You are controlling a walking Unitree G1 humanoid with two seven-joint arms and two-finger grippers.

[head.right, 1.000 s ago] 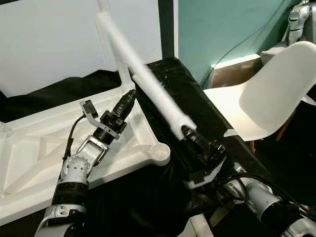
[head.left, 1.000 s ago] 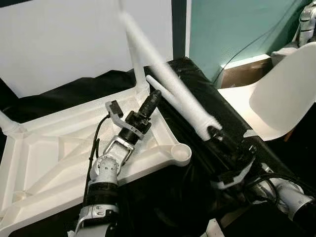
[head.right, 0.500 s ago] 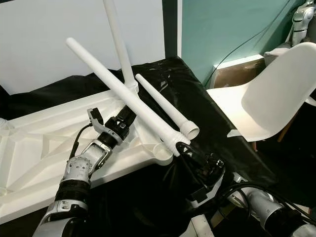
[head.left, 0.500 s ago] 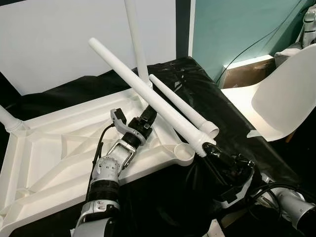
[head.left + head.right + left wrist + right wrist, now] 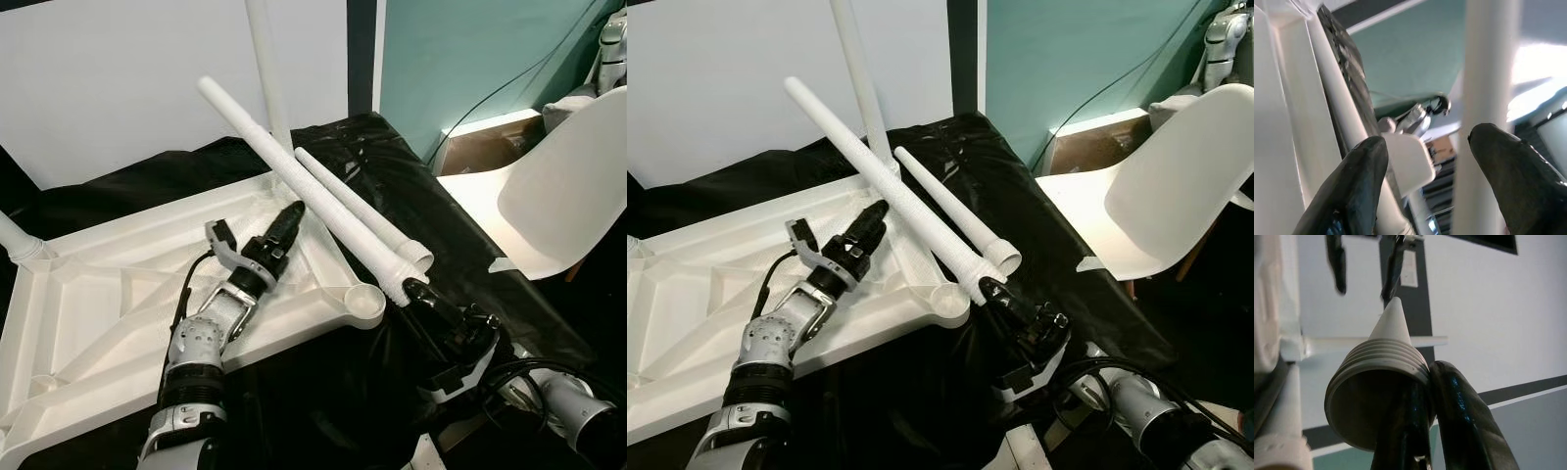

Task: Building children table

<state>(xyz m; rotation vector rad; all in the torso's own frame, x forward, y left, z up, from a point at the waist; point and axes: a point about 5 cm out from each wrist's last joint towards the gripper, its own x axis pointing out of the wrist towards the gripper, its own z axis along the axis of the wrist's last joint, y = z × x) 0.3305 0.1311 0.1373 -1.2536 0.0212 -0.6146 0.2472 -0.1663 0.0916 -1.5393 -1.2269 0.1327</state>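
Left eye view: upside-down white table top [image 5: 88, 294] lying flat on a black cloth [image 5: 392, 186], ribbed underside facing up. One white table leg [image 5: 266, 78] already standing straight up at the far corner, another leg stub [image 5: 18, 245] at the far left corner. Round empty socket [image 5: 364, 305] at the near right corner of the table top. Right hand [image 5: 415, 294] clamped on the threaded end of a long white leg [image 5: 294, 176], one finger inside the hollow end and one outside, as seen in the right wrist view [image 5: 1400, 431]. Held leg tilted, thick end low and just beside the empty socket, thin end pointing up and away to the left. Second loose leg [image 5: 362, 211] lying on the cloth right next to the held one, open end near the right hand. Left hand [image 5: 289, 217] hovering over the table top near the standing leg, fingers [image 5: 1352, 186] apart, holding nothing. White chair [image 5: 549, 196] off to the right.
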